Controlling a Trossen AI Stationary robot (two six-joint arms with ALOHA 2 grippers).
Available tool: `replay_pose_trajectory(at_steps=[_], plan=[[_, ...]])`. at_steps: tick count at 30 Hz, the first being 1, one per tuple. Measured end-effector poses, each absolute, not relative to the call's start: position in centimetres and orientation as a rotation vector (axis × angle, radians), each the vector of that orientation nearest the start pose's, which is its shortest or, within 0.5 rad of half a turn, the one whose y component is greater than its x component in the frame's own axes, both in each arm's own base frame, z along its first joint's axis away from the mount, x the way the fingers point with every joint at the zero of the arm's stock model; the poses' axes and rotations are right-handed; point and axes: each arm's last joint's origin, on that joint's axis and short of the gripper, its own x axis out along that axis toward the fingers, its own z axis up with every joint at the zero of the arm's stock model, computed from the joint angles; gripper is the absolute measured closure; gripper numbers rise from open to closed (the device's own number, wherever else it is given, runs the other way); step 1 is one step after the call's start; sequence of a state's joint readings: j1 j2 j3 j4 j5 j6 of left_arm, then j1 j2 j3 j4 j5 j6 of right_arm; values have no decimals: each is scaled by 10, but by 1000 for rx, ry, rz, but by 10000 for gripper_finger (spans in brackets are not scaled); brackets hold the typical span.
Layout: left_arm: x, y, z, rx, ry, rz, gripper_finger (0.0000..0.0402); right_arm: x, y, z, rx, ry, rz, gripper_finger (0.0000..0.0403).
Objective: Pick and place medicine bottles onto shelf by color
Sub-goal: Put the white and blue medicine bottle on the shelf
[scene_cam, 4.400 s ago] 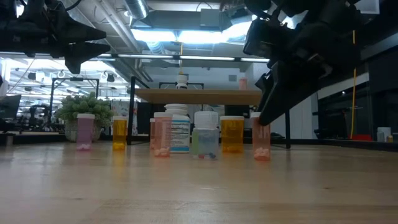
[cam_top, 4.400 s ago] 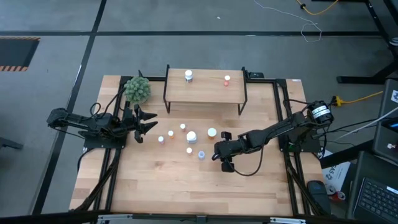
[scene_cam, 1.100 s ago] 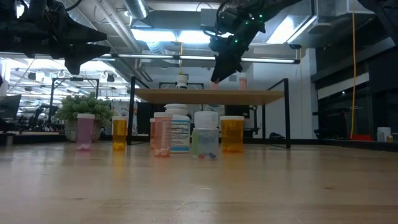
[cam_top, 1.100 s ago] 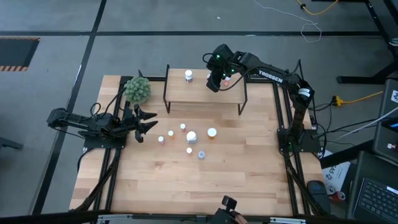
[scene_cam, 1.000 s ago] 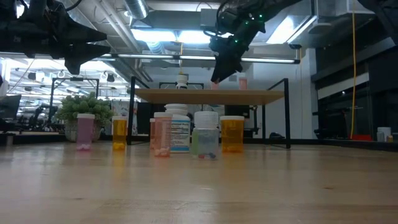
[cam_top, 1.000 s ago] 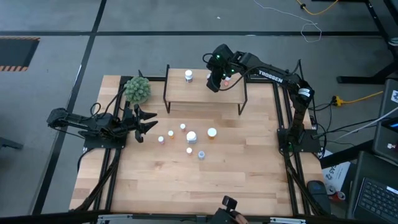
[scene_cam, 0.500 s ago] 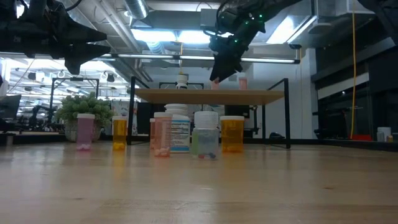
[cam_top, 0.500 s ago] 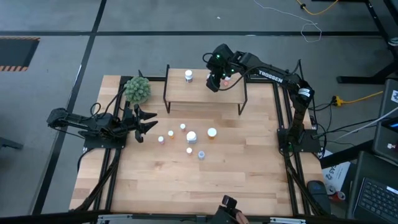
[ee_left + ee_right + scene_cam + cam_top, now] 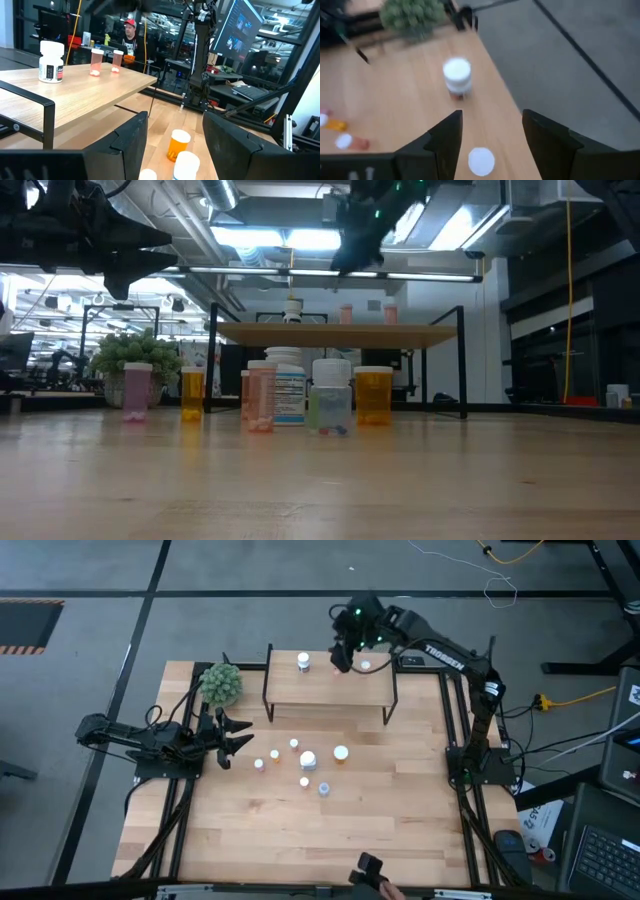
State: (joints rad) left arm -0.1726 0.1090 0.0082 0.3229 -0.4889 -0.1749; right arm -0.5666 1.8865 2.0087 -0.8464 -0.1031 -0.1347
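Your right tool (image 9: 342, 658) has just let go. A second ago it sat low over the shelf (image 9: 330, 695) with its fingers closed on a pink bottle (image 9: 346, 314); now it has lifted clear, its fingers stand apart in its wrist view and there is nothing between them. That bottle stands upright on the shelf top directly beneath the tool, its white cap showing between the fingers in the wrist view. A second pink bottle (image 9: 390, 312) stands close beside it, toward the arm's own base, and a white bottle (image 9: 303, 662) stands farther along the shelf on the other side of the tool.

So read this placement as done: the two pinks are grouped, the white is kept apart, and the colour sorting holds so far.

The rest of the medicine bottles (image 9: 300, 762) are on the surface in front of the shelf, well below and away from your right tool: orange, pink, white and pale ones in a loose cluster. You will need to bring the tool back down there for the next pick.

Your left tool (image 9: 236, 735) waits beside that cluster, fingers part open and holding nothing. The green plant ball (image 9: 221, 684) sits just beyond it.
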Motion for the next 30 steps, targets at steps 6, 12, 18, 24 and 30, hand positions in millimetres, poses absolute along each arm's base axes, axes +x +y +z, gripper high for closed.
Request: replay_pose_trajectory(at_steps=[6,12,18,24,30], plan=[[99,-3,188,-245,-238,297,215,329,-188,429,249,723,-240,192],[99,-3,188,-244,-238,296,215,325,-145,444,286,777,77,192],[99,-3,188,-245,-238,296,215,334,-101,433,224,928,147,192],[99,-3,188,-245,-238,296,215,331,-65,410,236,1128,254,198],[99,-4,187,-244,-234,296,215,313,-36,395,294,1233,315,201]])
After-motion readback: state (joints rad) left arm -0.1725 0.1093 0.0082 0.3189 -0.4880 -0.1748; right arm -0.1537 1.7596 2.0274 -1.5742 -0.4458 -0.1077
